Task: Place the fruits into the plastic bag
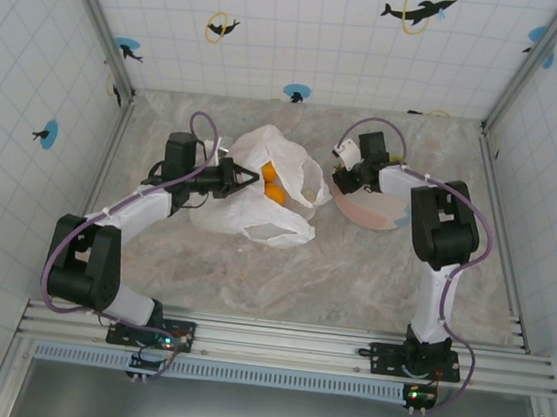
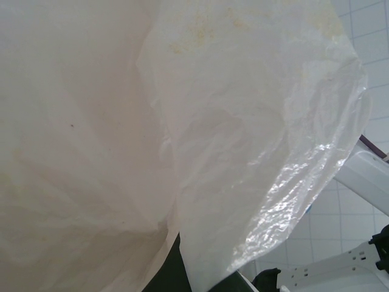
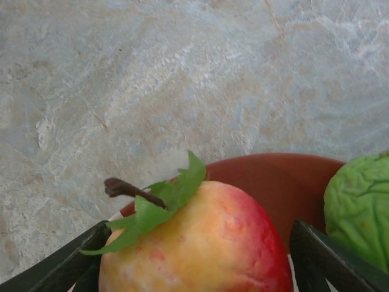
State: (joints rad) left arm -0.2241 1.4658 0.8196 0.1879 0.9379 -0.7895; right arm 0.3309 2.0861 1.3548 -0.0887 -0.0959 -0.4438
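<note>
The white plastic bag [image 1: 279,225] lies left of centre with its mouth held up. My left gripper [image 1: 238,177] is shut on its rim, and the film [image 2: 243,121] drapes over that gripper's dark fingers [image 2: 165,271]. Orange fruits [image 1: 273,189] sit inside the bag. My right gripper [image 1: 349,170] is down over the round plate [image 1: 371,213]. Its jaws [image 3: 199,258] stand open on either side of a red and yellow apple [image 3: 209,234] with a green leaf and brown stem. A bumpy green fruit [image 3: 358,207] lies right of the apple on the plate's red rim [image 3: 273,179].
Marble tabletop [image 3: 182,73] stretches beyond the plate. Tiled walls close in the back and both sides of the table. The right arm's white link [image 2: 369,173] shows past the bag's edge, over the plate's right side.
</note>
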